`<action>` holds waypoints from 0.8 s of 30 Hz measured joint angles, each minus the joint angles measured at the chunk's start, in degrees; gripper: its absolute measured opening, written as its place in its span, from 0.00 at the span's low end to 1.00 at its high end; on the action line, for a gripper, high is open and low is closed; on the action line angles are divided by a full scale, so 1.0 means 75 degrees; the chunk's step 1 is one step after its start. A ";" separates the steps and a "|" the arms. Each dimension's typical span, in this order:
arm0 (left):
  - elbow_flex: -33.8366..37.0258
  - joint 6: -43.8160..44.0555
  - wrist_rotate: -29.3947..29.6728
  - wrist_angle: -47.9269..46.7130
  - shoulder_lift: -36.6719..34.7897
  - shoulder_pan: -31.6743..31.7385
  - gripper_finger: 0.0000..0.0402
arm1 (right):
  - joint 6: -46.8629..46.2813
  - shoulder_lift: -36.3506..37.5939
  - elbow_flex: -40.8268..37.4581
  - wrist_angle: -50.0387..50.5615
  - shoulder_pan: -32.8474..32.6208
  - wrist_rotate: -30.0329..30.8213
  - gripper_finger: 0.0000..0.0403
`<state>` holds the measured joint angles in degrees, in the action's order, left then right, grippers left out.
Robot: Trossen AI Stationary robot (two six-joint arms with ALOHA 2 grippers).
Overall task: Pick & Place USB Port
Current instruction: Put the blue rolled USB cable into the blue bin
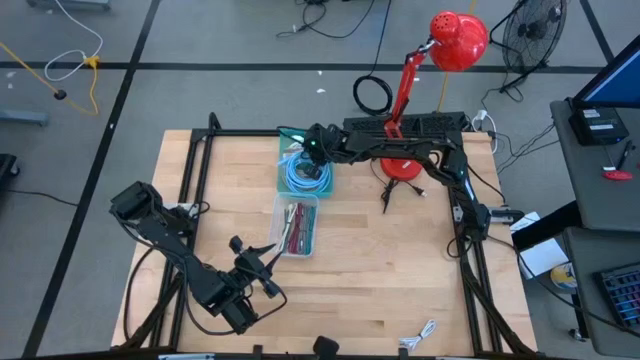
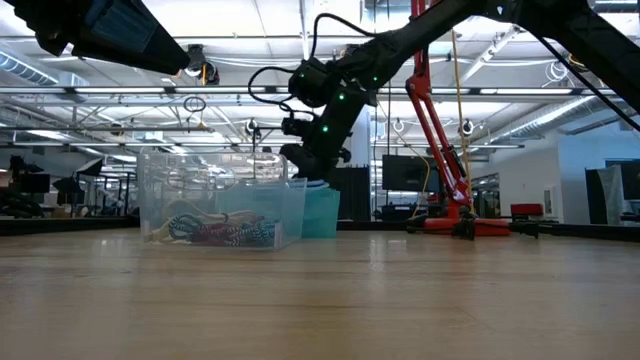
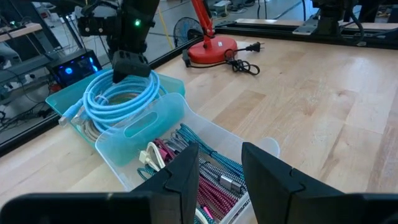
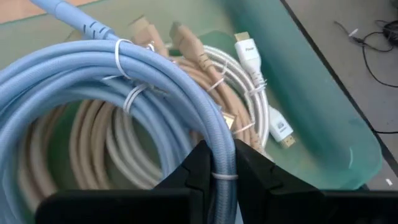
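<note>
The right end effector (image 4: 214, 163) pinches the pale-blue braided cable coil (image 4: 93, 81) at one strand; light, floppy, likely to sag. The left end effector (image 3: 219, 163) waits open.

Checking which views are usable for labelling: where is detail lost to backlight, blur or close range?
Low view: right arm silhouetted against bright ceiling lights, clear plastic bin readable. Right wrist view: coiled light-blue cable fills the frame, dark fingers soft. High view: evenly lit.
</note>
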<state>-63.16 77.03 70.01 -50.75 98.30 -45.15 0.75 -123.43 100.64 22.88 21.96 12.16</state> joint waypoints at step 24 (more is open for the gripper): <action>0.0000 0.0049 -0.0122 0.0009 0.0003 0.0000 0.31 | -0.0076 0.0144 -0.1193 -0.0798 -0.0794 0.0977 0.10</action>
<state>-63.16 77.40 69.10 -50.68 98.32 -45.15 0.19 -122.34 91.69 16.90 16.01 19.48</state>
